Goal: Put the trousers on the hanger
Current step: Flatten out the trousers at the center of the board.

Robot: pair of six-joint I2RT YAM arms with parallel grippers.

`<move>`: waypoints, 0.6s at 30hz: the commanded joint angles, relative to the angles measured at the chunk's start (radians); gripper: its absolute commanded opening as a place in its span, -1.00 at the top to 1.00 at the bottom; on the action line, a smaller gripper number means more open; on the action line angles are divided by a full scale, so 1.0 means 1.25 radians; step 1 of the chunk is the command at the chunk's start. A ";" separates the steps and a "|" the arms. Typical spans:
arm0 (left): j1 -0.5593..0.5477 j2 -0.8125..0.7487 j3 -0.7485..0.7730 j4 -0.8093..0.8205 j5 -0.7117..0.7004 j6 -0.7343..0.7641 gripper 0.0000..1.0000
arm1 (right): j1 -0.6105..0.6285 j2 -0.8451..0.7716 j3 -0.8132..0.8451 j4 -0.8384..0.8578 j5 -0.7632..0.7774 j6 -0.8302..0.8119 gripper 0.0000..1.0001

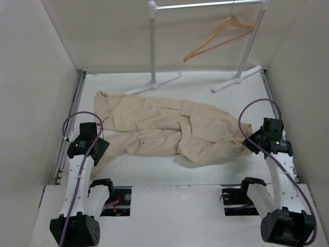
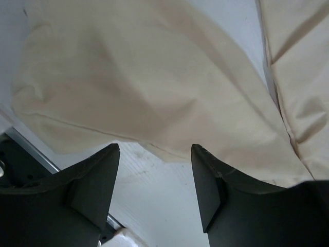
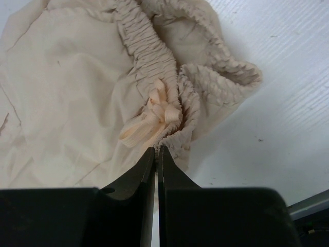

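Nearest in, the left fingers [image 2: 110, 159] are standing spread w/ nothing btwn them. They're hovering over bare table [image 2: 154, 206] right at the hem end of one leg of the trousers [image 2: 128, 77]. Prob. that end is being left to lie loose while the waist end gets worked.

On the other side, the right fingers [image 3: 151, 159] are pressing together right at the edge of the gathered waistband [image 3: 149, 51], just beside the drawstring bow [image 3: 154, 116]. They look to be pinching a thin bit of the edge there. It's a sensible hold, since the gathered band should be the thickest, least slippery part.

The trousers are lying flattish across the middle of the table. The waist is pointing toward the right fingers and the legs are running off toward the left ones, w/ cloth wrinkling where the legs are overlapping. They're not on the hanger [image 1: 218, 37] yet and are sitting well apart from it.

Farthest back, the hanger is hanging tilted by its hook from the top bar of the white rack [image 1: 152, 46]. So the cloth is prob. going to need lifting up and away from the table to reach it. Can't make out a crossbar from here.

Count:
- 2 sets of fingers (1 spread, 1 closed)
- 1 pr trousers w/ 2 legs, 1 waistband, 1 bow
- 1 hanger
- 1 rack w/ 2 posts, 2 feet
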 commanded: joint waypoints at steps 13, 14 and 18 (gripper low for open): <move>0.085 0.021 -0.128 0.198 0.002 -0.227 -0.02 | 0.119 -0.029 -0.004 0.076 -0.039 -0.004 0.82; 0.078 0.025 -0.119 0.204 -0.012 -0.232 -0.03 | 0.124 -0.035 -0.011 0.076 -0.037 -0.004 0.83; 0.047 0.026 -0.136 0.205 -0.051 -0.236 -0.09 | 0.127 -0.050 -0.028 0.079 -0.046 -0.004 0.83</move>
